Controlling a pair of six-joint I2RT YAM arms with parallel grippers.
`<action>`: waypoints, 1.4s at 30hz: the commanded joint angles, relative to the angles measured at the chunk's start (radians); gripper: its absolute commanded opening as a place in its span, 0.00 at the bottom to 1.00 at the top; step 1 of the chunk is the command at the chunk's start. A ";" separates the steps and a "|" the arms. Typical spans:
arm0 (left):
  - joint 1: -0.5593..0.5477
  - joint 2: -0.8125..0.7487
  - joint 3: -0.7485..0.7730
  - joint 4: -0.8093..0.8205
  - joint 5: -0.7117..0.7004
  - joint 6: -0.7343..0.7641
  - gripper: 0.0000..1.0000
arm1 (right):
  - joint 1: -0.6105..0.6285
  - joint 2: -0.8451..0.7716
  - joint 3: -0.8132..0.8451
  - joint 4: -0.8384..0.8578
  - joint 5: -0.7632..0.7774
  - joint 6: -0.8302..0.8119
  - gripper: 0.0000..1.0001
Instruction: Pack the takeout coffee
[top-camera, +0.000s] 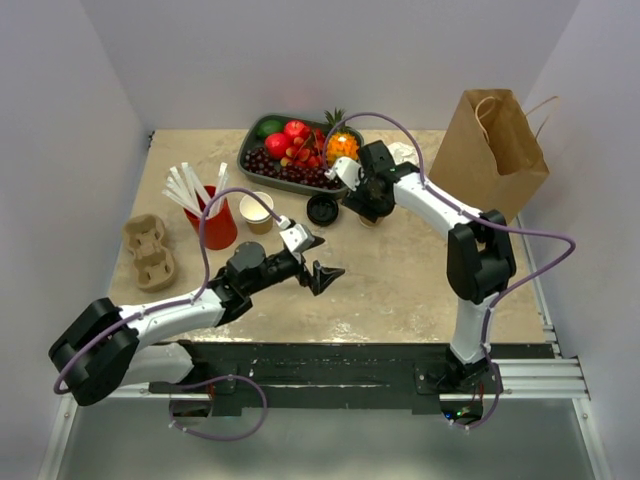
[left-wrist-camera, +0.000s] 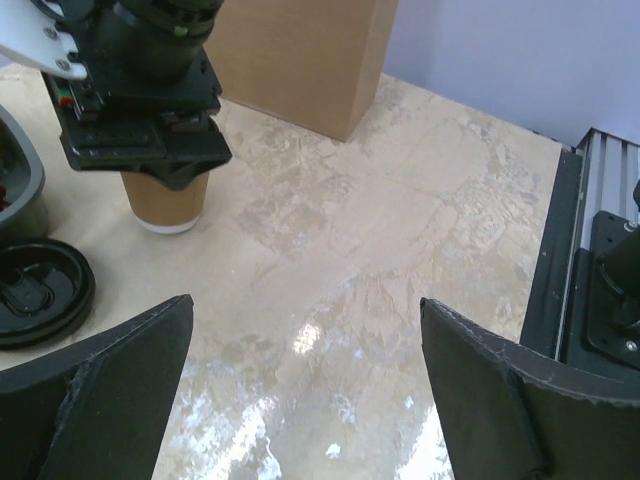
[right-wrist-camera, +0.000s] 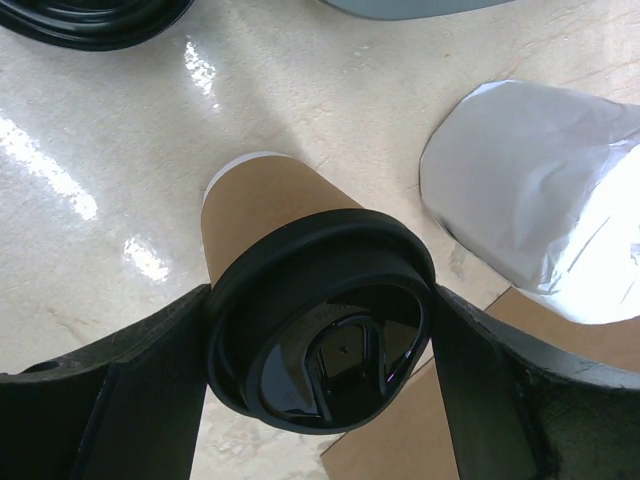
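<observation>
The takeout coffee (right-wrist-camera: 320, 330), a brown paper cup with a black lid, stands upright on the table near the fruit tray. My right gripper (right-wrist-camera: 322, 300) is opening around it, one finger on each side of the lid rim. In the left wrist view the cup's lower part (left-wrist-camera: 165, 205) shows under the right gripper, base on the table. In the top view the right gripper (top-camera: 368, 200) covers most of the cup. My left gripper (top-camera: 325, 272) hangs open over the middle of the table, fingers wide apart with nothing between them (left-wrist-camera: 305, 330).
A brown paper bag (top-camera: 490, 150) stands at the back right. A loose black lid (top-camera: 322, 208) lies left of the cup. Also on the table are a lidless brown cup (top-camera: 257, 210), a red cup with straws (top-camera: 215, 222), a fruit tray (top-camera: 290, 175), a cup carrier (top-camera: 150, 250) and a white wrapped bundle (right-wrist-camera: 540, 200).
</observation>
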 joint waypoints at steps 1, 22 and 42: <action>0.004 -0.027 -0.011 -0.091 0.001 0.012 1.00 | 0.001 0.000 0.061 0.015 0.025 -0.006 0.84; 0.007 -0.252 0.196 -0.616 -0.119 0.330 1.00 | 0.000 -0.064 0.235 -0.123 -0.196 0.175 0.99; 0.283 0.258 0.981 -1.470 -0.063 0.608 0.60 | -0.109 -0.328 0.150 -0.240 -0.557 0.249 0.94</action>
